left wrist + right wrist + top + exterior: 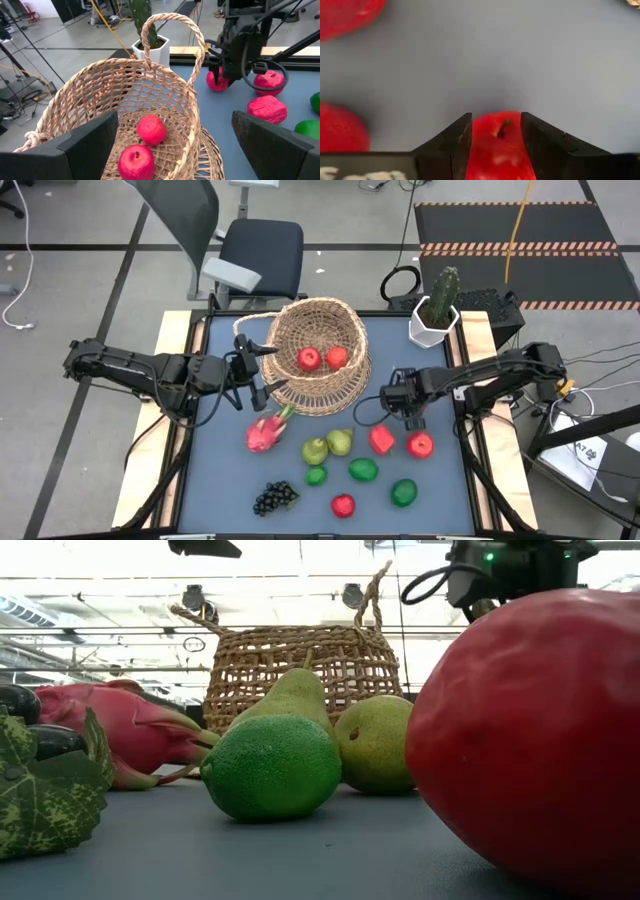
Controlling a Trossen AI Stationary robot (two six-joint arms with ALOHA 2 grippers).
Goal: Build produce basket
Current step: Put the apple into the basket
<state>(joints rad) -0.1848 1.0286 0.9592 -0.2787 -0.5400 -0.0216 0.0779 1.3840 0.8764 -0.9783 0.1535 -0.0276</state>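
The tan wicker basket (318,355) stands at the far middle of the table with two red fruits (150,129) inside. My left gripper (262,370) is open wide at the basket's left rim (192,115). Loose produce lies on the near half of the table: a pink dragon fruit (265,432), two pears (328,446), green rounds (363,470), dark grapes (272,498) and red fruits (420,445). My right gripper (496,120) points down, open, over a red apple (497,147) that rests on the table with its stem between the fingers. In the high view the gripper (405,418) hides this apple. My left gripper has one finger (85,145) in front of the basket's wall and the other (270,145) outside the rim; I cannot tell whether either touches it. My right gripper's fingers (455,142) flank the apple's top from above; I cannot tell whether they touch it.
A white pot with a cactus (435,315) stands at the far right corner, close behind my right arm. Two red fruits (267,107) lie just beside the apple. An office chair (255,250) is beyond the far edge. Bare table shows at the near left (215,490).
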